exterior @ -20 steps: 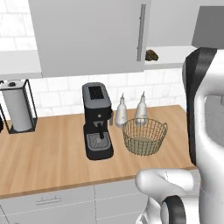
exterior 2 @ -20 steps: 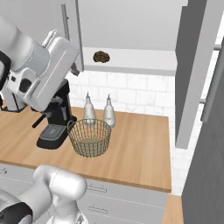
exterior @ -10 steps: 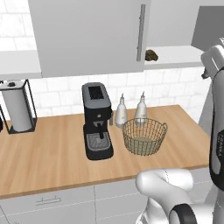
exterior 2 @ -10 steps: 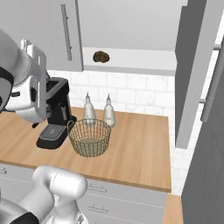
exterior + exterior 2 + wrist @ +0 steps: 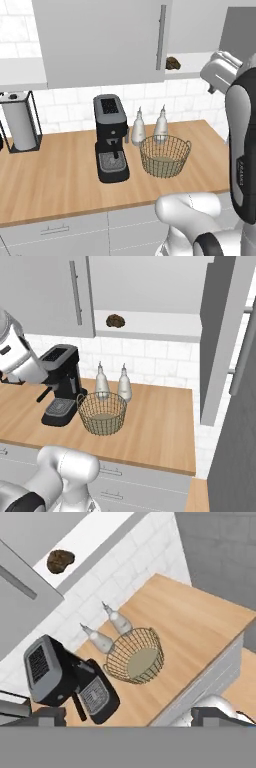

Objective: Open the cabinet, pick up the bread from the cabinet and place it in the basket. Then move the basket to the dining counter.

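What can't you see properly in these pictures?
- Bread: left base view, partly hidden by the closed cabinet door.
- Paper towel holder: left base view, cut off by the left edge.
- Bottles: right base view, bottoms hidden behind the basket.

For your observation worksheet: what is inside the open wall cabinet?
On the cabinet's white shelf lies one small dark bread loaf, near the closed left door. The rest of the visible shelf looks bare. Whatever sits behind that closed door is covered.
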Controlling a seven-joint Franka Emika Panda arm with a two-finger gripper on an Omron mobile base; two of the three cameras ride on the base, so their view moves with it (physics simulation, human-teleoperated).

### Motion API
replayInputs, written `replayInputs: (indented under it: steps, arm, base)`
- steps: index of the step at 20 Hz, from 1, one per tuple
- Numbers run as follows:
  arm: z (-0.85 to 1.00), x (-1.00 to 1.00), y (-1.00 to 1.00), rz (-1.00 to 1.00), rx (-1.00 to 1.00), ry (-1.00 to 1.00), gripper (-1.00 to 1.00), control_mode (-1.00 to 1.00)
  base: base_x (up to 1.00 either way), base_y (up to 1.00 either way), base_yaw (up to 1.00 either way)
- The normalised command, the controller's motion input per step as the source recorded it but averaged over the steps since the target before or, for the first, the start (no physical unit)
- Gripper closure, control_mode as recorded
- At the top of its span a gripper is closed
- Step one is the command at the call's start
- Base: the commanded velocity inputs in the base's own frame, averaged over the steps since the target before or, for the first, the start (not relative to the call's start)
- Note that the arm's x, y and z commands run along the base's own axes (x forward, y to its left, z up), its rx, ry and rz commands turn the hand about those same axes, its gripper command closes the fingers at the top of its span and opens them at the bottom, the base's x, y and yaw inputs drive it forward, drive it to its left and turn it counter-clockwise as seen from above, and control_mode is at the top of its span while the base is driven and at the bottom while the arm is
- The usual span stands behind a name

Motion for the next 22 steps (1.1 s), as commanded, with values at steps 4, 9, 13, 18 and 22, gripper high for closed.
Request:
replayInputs:
  steps: [4,9,13,18,22]
  arm:
    - [0.0,0.04,0.01,0.17,-0.41,-0.16,-1.0,-1.0]
    - [0.0,0.47,0.0,0.03,-0.16,-0.15,-1.0,-1.0]
    - [0.43,0.93,0.18,0.08,0.05,-0.14,-1.0,-1.0]
    - [0.54,0.98,0.31,0.1,0.02,0.0,-1.0,-1.0]
    - [0.11,0.82,0.36,0.15,0.01,-0.14,-1.0,-1.0]
  base:
    - [0.0,0.0,0.0]
    - [0.0,0.0,0.0]
    - [0.0,0.0,0.0]
    - [0.0,0.0,0.0]
    - [0.0,0.0,0.0]
